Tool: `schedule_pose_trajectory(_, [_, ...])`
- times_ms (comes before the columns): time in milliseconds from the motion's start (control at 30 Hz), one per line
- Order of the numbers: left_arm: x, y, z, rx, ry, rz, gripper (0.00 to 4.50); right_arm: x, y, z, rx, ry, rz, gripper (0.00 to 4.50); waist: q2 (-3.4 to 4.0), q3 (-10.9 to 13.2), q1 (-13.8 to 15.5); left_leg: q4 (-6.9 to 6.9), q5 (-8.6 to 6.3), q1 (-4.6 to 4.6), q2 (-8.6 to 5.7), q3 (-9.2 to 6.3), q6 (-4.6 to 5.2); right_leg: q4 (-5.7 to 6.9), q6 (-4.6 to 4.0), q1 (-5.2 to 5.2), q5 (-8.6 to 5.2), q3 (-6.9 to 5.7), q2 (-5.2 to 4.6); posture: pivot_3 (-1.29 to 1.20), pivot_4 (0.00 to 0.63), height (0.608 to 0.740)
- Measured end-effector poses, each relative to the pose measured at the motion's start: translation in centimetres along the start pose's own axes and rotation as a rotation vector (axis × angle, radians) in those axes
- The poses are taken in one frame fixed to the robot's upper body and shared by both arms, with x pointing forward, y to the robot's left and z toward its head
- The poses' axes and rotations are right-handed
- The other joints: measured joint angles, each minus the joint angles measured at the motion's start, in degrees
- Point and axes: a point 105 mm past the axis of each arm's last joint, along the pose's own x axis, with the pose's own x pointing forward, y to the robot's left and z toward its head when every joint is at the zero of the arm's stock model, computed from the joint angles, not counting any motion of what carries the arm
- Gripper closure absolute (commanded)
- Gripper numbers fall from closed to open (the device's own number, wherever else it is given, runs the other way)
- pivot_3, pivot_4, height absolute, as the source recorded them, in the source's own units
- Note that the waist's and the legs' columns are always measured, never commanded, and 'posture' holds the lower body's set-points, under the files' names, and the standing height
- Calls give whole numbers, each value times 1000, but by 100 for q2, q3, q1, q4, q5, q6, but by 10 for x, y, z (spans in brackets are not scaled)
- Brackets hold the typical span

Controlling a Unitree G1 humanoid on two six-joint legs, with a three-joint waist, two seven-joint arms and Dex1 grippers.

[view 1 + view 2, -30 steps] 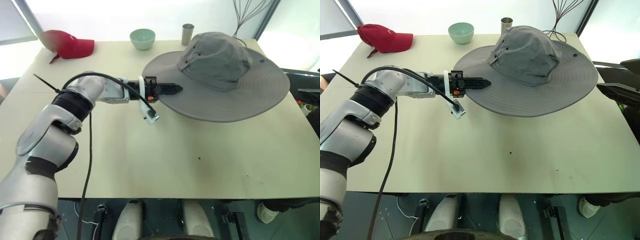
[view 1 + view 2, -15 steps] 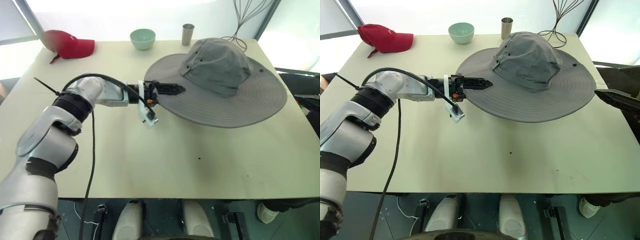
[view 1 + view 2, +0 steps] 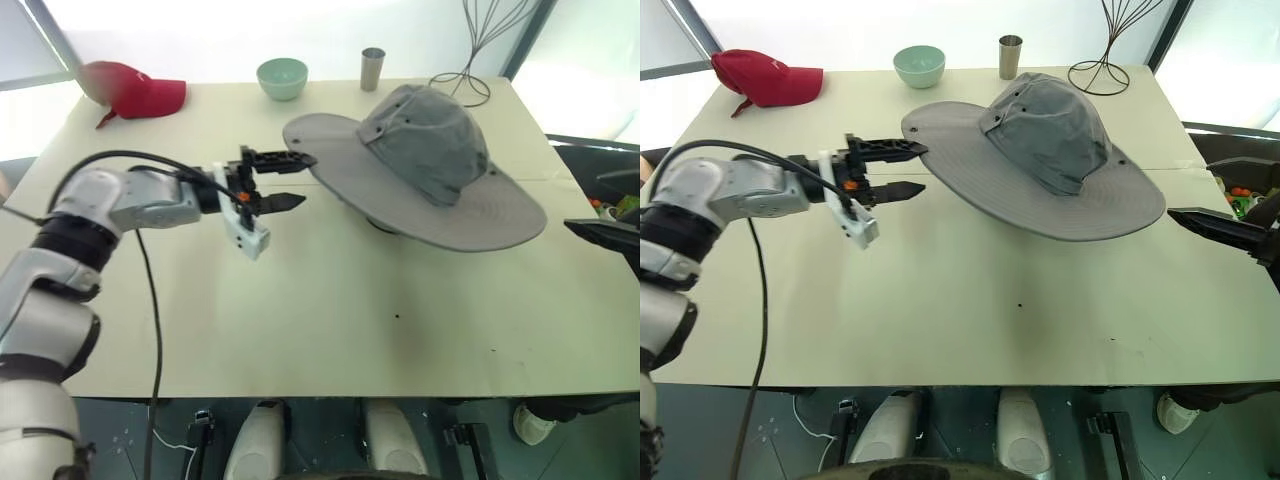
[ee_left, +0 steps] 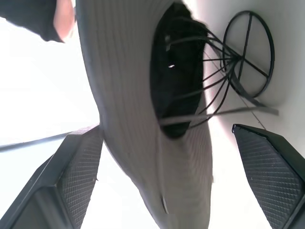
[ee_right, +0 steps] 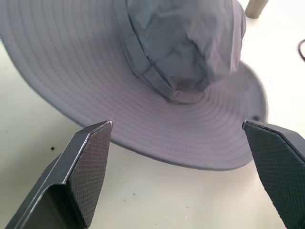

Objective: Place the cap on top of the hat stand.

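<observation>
Staged test room, likely lab; bare beige table with assorted props; bright windows behind

— What colours are on the table?

— It is a pale cream. The sun hat is plain grey with rings of stitching round its brim, and the wire stand under it is black.

— And at the far edge?

— A red baseball cap, a pale green bowl, a silvery metal cup, and a thin black wire stand.

— The robot's fingers?

— Black, with a fine cross-hatched pattern on the pads.
</observation>
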Motion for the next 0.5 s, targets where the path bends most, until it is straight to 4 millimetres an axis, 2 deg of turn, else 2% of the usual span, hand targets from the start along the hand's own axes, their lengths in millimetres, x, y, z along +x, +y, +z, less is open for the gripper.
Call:
schedule_pose_trajectory(100, [-5,-8,6,-63,17,-22,47,7,3,2,-27,-2,28,0,0,0,10,7,0,1,0,0,0,5,0,4,0,-1,0,0,150,740])
schedule_pose_trajectory(200, [-13,-14,5,-209,83,-16,47,18,13,9,-78,-3,81,0,1,0,0,8,0,-1,2,-1,0,8,0,0,0,-1,1,0,150,740])
schedule_pose_trajectory(367, [-38,-1,-8,-637,245,0,47,30,42,42,-190,-73,165,0,2,0,-41,5,0,0,11,-3,1,13,-3,-2,-1,-2,6,0,150,740])
schedule_pose_trajectory(433, [-56,3,-11,-876,299,-37,47,39,57,55,-226,-100,190,0,1,0,-80,3,0,0,12,-4,1,13,-3,-3,-2,-2,7,0,150,740])
schedule_pose_trajectory(500, [-71,7,-5,-1141,304,-90,47,49,75,60,-254,-104,225,0,1,1,-127,3,-1,0,14,-5,1,12,-4,-1,-2,-4,8,0,150,740])
